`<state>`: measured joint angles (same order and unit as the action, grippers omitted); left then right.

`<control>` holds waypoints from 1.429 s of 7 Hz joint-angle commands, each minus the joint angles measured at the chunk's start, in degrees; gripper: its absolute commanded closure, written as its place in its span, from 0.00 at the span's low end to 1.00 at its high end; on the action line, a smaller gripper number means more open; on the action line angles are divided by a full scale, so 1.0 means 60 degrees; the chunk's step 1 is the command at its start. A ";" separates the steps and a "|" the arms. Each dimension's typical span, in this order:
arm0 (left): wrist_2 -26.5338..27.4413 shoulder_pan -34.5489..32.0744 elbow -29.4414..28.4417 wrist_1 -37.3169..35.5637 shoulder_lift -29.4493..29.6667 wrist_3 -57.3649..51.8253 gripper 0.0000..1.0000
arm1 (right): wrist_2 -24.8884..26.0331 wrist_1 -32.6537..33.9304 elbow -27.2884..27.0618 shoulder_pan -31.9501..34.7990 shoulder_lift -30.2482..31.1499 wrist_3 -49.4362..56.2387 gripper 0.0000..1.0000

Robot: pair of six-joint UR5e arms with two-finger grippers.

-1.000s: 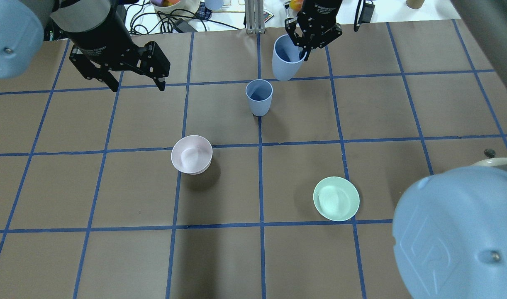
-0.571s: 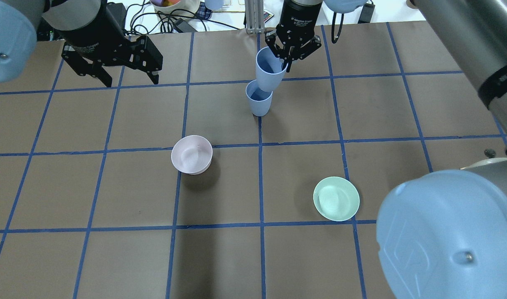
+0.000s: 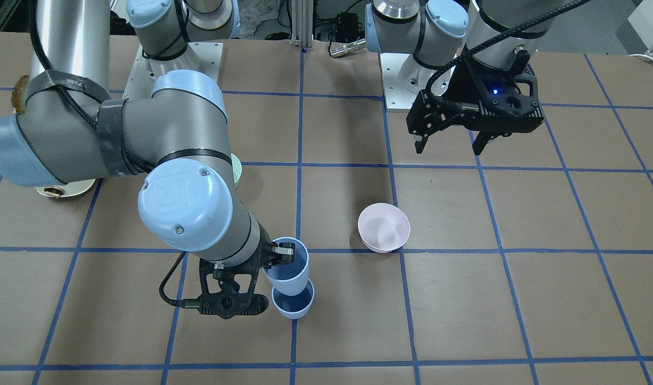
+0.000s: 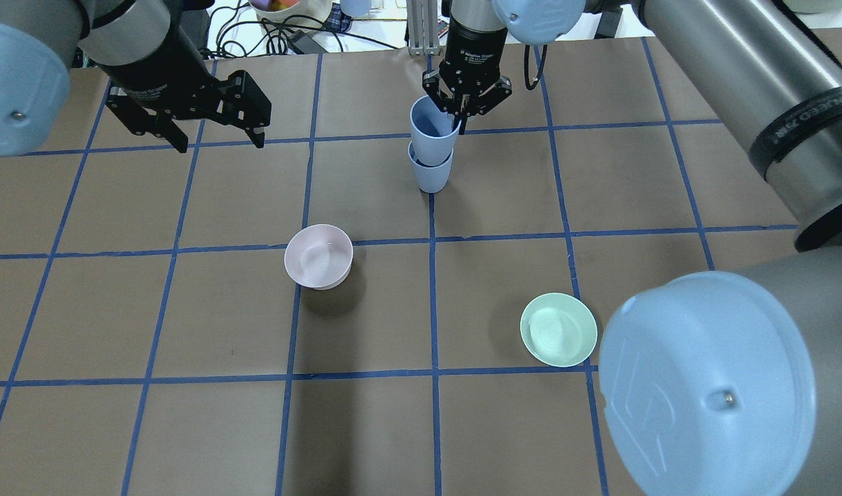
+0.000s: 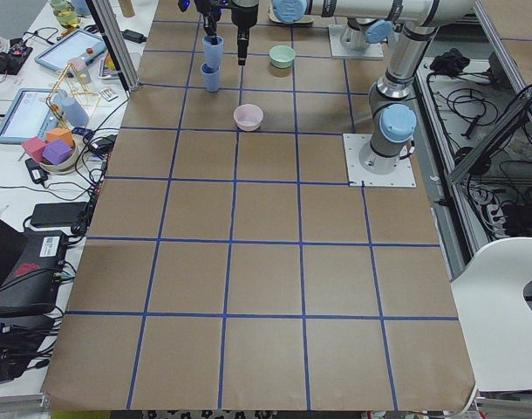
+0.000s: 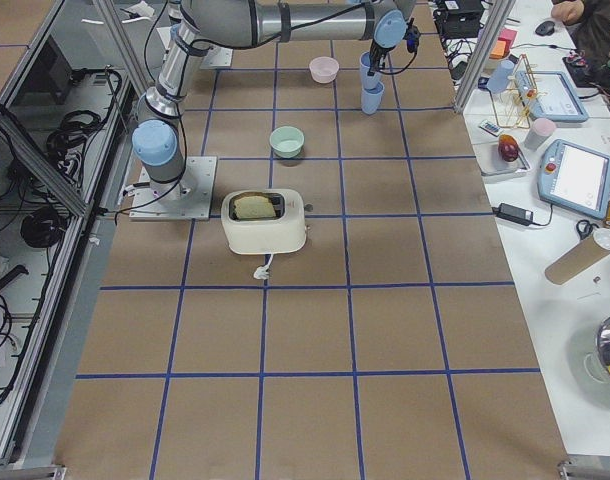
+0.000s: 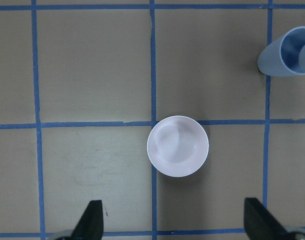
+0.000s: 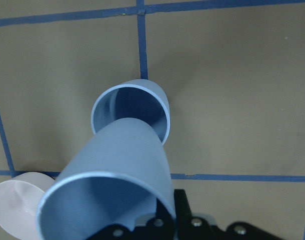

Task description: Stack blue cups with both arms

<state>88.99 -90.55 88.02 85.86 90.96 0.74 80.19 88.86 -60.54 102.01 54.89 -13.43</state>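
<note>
Two pale blue plastic cups, alike, handleless and tapered to a narrower base, are seen near the far middle of the table [image 4: 366,303]. The lower cup [image 4: 431,176] is stood upright on the brown paper, on a blue tape line about midway between two crossings. The upper cup [image 4: 433,134] is held above it, slightly tilted, with its base at the mouth of the lower one; how deep it reaches cannot be told. Its smooth, darker inside is shown in the right wrist view.

The right gripper [image 4: 462,117] is clamped on the rim of the upper cup, one finger inside the wall and one outside. The left gripper [image 4: 220,141] is held above the table with its jaws spread wide and nothing between them, well apart from the cups.

A pink bowl [image 4: 318,256] and a green bowl [image 4: 558,329] are set apart nearer the robot.
</note>
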 commanded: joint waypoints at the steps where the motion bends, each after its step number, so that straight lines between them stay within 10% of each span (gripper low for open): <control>1: 0.0006 0.0004 -0.0007 -0.0013 0.0001 -0.0064 0.00 | 0.0023 0.0173 -0.0002 0.0006 -0.0138 -0.0062 1.00; 4: 0.0021 -0.0010 0.0008 -0.0042 0.0017 -0.0064 0.00 | -0.0065 0.0350 -0.0002 0.0006 -0.0227 -0.0296 0.89; 5: 0.0036 -0.0010 -0.0007 -0.0056 0.0016 -0.0064 0.00 | -0.0050 0.0379 -0.0017 0.0006 -0.0227 -0.0311 0.28; 7: 0.0050 -0.0010 -0.0007 -0.0042 0.0002 -0.0064 0.00 | 0.0125 0.0365 -0.0002 0.0006 -0.0169 -0.0326 0.00; 10: 0.0050 -0.0010 -0.0007 -0.0057 0.0002 -0.0064 0.00 | 0.0813 0.0248 -0.0045 -0.0256 0.0486 -0.0136 0.00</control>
<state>89.23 -90.61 87.98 85.53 90.97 0.35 83.53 90.49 -60.56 101.50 55.38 -14.85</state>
